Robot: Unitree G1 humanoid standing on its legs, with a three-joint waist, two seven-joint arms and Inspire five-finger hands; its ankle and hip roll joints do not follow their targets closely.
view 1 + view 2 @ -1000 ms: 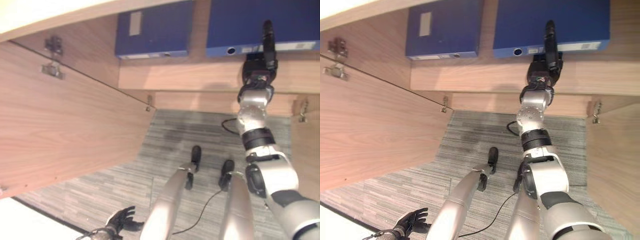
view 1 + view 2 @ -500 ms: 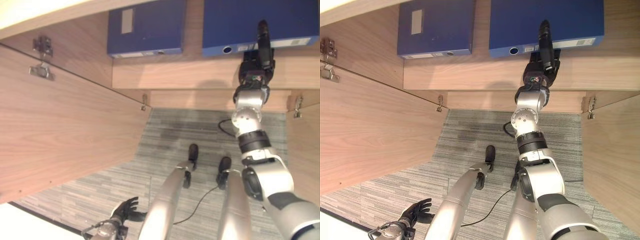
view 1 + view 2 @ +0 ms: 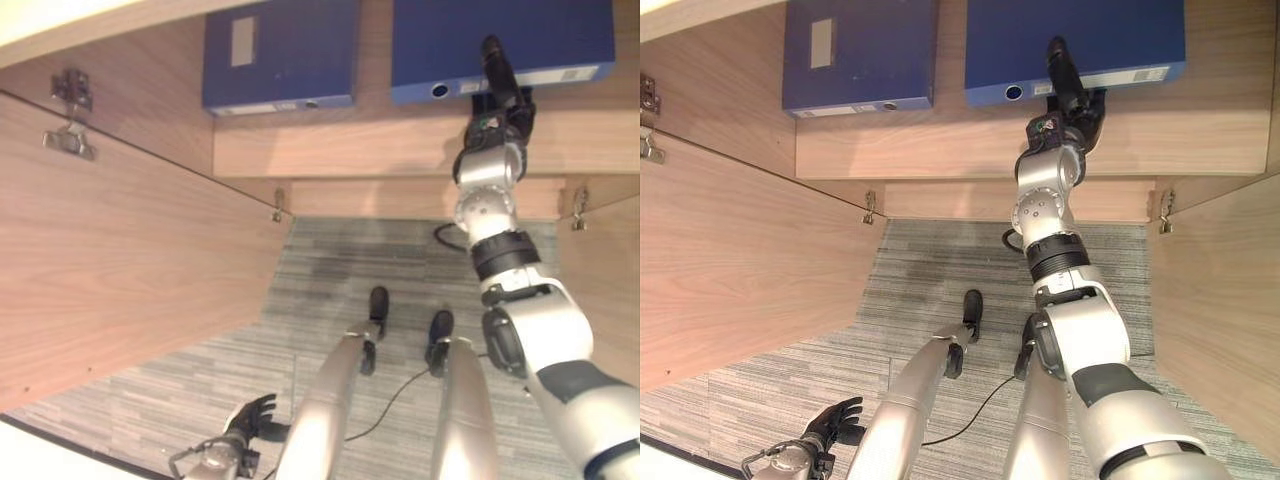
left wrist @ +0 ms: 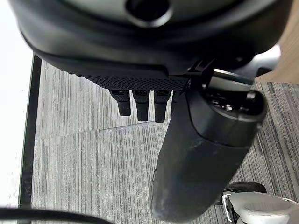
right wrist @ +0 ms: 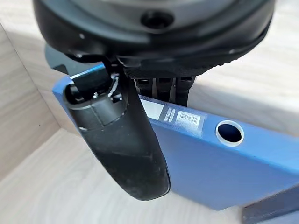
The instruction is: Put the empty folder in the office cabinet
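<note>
Now our left hand (image 3: 248,420) hangs low over the striped grey carpet (image 3: 330,260), fingers relaxed and spread apart, as before. Farther off, our right hand (image 3: 1068,95) has tilted against the blue folder (image 3: 1080,40), fingers under its edge. We count 2 flat, rectangular folders on the wood-grain cabinet shelf (image 3: 970,150); the second folder (image 3: 855,50) lies beside it.

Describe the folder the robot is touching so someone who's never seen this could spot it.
Look inside the open wooden cabinet, on its shelf. Two blue folders lie there; it is the larger one toward the robot's right, with the right robot hand against its spine, unlike the untouched left folder.
</note>
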